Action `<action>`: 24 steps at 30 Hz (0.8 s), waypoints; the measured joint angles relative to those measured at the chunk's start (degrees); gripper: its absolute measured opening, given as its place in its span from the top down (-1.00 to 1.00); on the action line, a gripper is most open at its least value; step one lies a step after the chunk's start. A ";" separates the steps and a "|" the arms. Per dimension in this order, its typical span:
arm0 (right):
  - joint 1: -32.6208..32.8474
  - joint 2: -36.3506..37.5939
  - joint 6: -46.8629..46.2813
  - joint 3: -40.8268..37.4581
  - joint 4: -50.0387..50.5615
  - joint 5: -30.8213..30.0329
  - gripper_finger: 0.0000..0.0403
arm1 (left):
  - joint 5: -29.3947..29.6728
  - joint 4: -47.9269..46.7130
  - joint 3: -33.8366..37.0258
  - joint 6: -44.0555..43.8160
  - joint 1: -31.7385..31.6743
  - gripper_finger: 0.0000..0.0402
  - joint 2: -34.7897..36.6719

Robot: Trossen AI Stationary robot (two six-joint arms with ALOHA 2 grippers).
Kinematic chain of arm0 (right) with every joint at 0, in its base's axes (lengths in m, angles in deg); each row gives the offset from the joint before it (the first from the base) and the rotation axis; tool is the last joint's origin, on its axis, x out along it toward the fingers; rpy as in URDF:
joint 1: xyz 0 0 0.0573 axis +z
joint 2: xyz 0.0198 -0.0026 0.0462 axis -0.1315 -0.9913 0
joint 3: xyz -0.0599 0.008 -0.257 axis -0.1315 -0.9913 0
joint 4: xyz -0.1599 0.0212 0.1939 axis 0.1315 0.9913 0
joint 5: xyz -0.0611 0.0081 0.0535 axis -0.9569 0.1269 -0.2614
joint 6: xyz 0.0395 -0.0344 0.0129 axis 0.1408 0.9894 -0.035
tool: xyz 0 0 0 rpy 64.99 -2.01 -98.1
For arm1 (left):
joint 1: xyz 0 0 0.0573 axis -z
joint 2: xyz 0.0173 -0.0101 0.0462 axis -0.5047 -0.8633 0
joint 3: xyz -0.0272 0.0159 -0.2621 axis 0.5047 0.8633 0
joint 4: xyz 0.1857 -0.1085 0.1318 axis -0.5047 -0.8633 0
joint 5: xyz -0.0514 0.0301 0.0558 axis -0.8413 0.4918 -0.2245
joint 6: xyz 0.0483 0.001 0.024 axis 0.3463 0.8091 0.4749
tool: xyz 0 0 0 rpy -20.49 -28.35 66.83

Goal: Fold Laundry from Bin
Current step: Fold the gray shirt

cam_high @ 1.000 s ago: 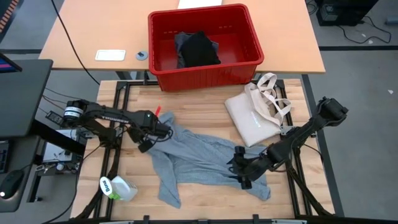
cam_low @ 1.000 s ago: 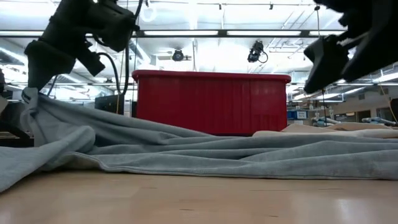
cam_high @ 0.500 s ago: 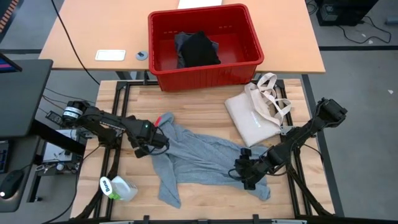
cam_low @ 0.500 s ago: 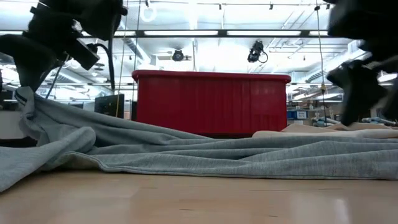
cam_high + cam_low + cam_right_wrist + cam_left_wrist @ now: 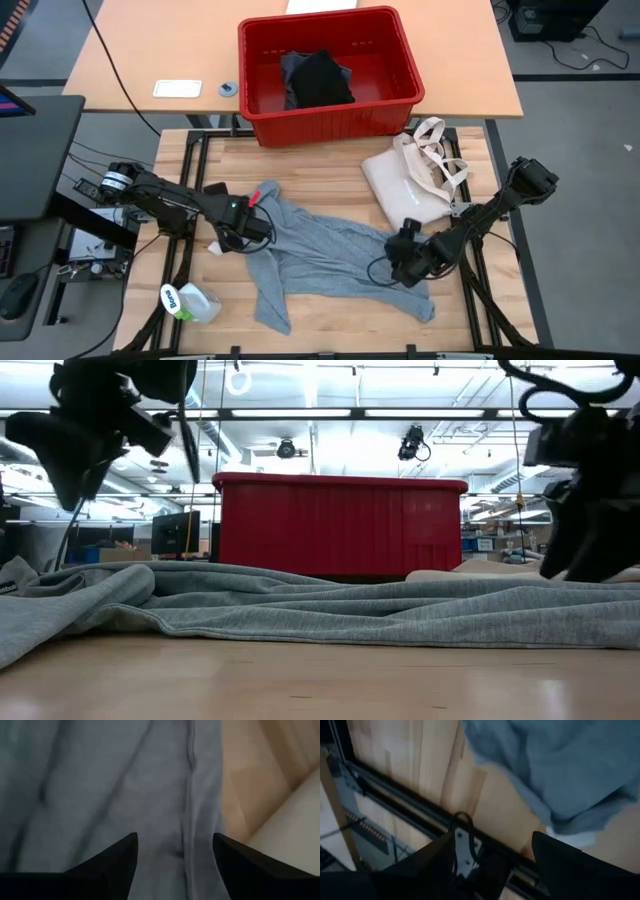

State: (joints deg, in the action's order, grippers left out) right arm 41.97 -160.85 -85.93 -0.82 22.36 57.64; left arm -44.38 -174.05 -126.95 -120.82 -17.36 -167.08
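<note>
Grey T-shirt lies spread and rumpled across the middle of the wooden table, one sleeve trailing toward 7 o'clock. In the low view it is a low band of folds across the table top.

Left hand sits at the shirt's 9 o'clock edge, by the collar end. Left wrist view: fingers spread apart, nothing between them, shirt cloth lying loose beyond the tips over bare table. Hand open, not gripping.

Right hand is at the shirt's 3 o'clock edge, over the hem. Right wrist view: fingers stand wide with grey cloth directly below and a seam running between them; no cloth pinched. Hand open.

Red bin is at 12 o'clock from the shirt, on the far table. Inside it a black garment lies on top of a bluish one. From the low view the bin stands behind the shirt.

Cream tote bag lies at 2 o'clock from the shirt, handles toward the table's right edge. A white and green bottle lies on its side at 8 o'clock, near the table's front corner.
</note>
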 joint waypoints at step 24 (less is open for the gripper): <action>4.12 -0.13 -11.24 -3.85 15.26 8.74 0.78 | 0.62 3.77 -0.19 -2.88 1.58 -0.34 0.00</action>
State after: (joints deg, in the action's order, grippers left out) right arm 46.09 -160.98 -97.17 -4.67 37.62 66.38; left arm -43.75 -170.28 -127.15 -123.70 -15.78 -167.08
